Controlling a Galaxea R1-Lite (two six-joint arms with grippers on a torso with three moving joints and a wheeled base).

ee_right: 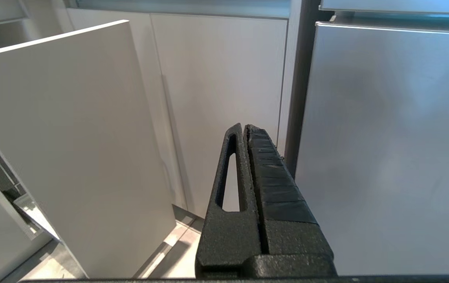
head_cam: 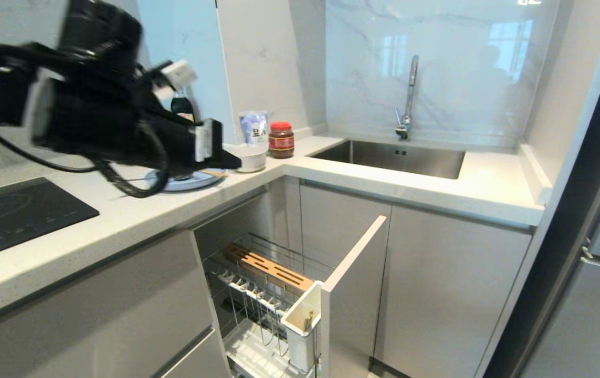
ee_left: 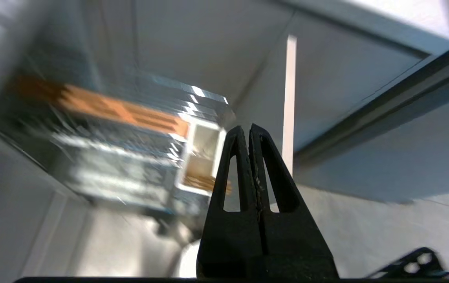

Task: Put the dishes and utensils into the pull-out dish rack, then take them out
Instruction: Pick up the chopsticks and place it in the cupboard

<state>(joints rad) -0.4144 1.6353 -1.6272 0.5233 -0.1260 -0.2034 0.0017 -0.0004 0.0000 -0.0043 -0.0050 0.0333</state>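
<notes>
The long pale speckled stone countertop [head_cam: 137, 212] runs into the corner by the steel sink [head_cam: 389, 157], and below it the narrow chrome wire pull-out dish rack [head_cam: 265, 302] stands drawn out, its grey door front [head_cam: 355, 294] facing the room. Nothing sits on its pegs; only the slotted tan wooden strip [head_cam: 268, 268] and the white plastic caddy [head_cam: 302, 325] show, with something light brown inside the caddy that I can't identify. So loading has barely begun, I'd say, at the first pick.

The robot's black left arm hangs over the counter, its left gripper [head_cam: 229, 160] pinched shut on nothing, tips above the open rack, away from the plain off-white round bowl [head_cam: 250, 156] and the shallow pale-blue round plate [head_cam: 192, 181]. A thin wooden stick, probably chopsticks [head_cam: 214, 172], lies on that plate.

The right gripper [ee_right: 246, 131] is parked low by the cabinet fronts, fingers together, empty.

Next, the left fingers need to part and settle over a rim.
</notes>
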